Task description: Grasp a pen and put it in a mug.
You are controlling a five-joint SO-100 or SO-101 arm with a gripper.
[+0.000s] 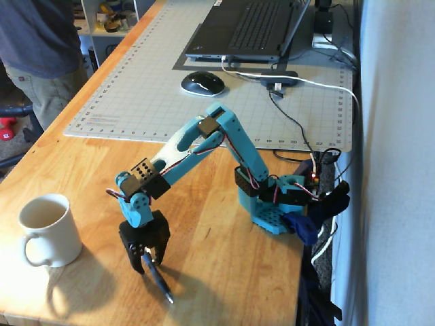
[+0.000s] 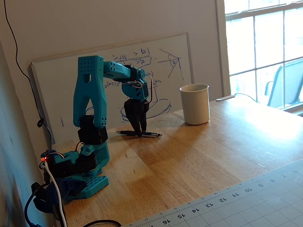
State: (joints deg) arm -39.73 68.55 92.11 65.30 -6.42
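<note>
Wooden desk [image 1: 224, 272] carries everything. Grey cutting mat [image 1: 136, 75] fills the far end in a fixed view, with a laptop [image 1: 251, 27] and a black mouse [image 1: 202, 83] on it; in a fixed view from the arm's base side only the mat's ruler edge shows, bottom right. That base-side view adds a whiteboard [image 2: 57, 90] leaning on the wall and a window [image 2: 265, 47], both missing from the other. A person [image 1: 41, 54] stands top left, head cut off.

Blue arm [image 1: 231, 136] bends forward and down. Cream mug [image 1: 47, 229] stands upright on the desk, left of the pincer and apart from it; its handle shows here, but is hidden in the base-side view.

Black pincer [image 1: 147, 261] points down at the desk, fingers narrowly parted around the pen [image 1: 160, 280]. Pen lies flat on the desk [image 2: 139, 134], silvery tip away from the mug. Actual finger contact is hard to make out; the grip is still closing.
</note>
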